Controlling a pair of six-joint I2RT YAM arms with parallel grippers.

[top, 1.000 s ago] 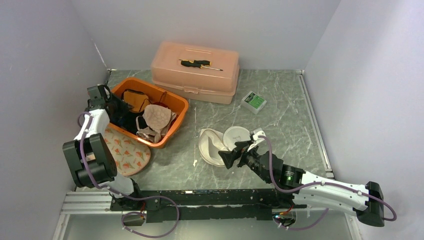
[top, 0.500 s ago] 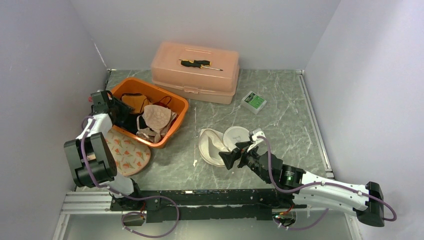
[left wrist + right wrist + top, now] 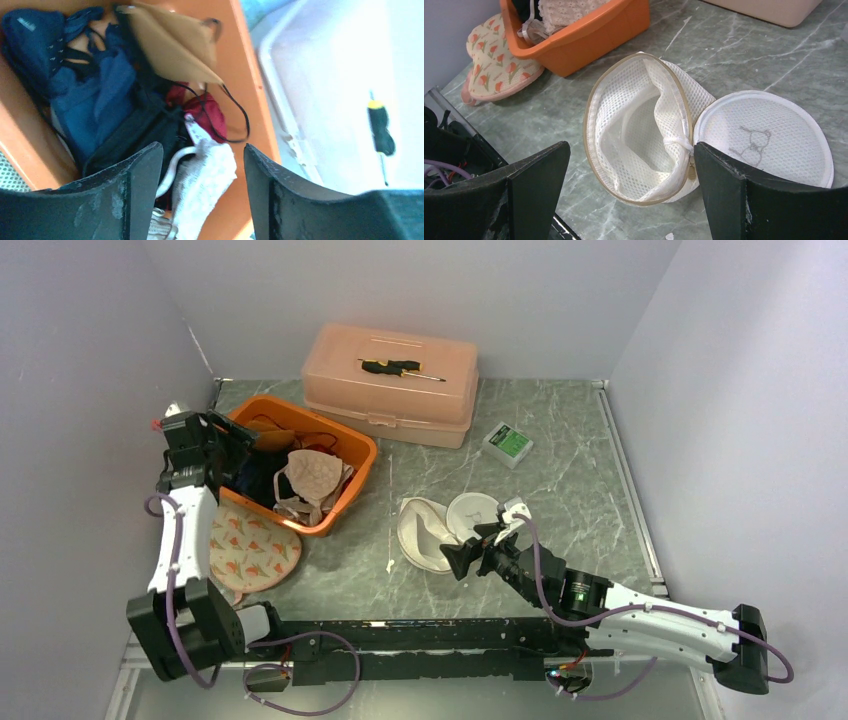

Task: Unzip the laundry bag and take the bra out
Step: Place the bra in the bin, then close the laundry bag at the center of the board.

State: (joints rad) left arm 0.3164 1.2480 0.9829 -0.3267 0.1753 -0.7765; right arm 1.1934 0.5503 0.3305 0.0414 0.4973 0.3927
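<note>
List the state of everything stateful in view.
laundry bag: unzipped, gaping open, nothing visible inside
orange bin: piled with garments
pink case: lid shut, screwdriver lying on top
left hand: open, empty, over the orange bin
right hand: open, empty, facing the laundry bag

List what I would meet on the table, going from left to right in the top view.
Orange basin → open laundry bag → small green box. The pink case and floral pad overlap the basin sideways, so they are left out.
</note>
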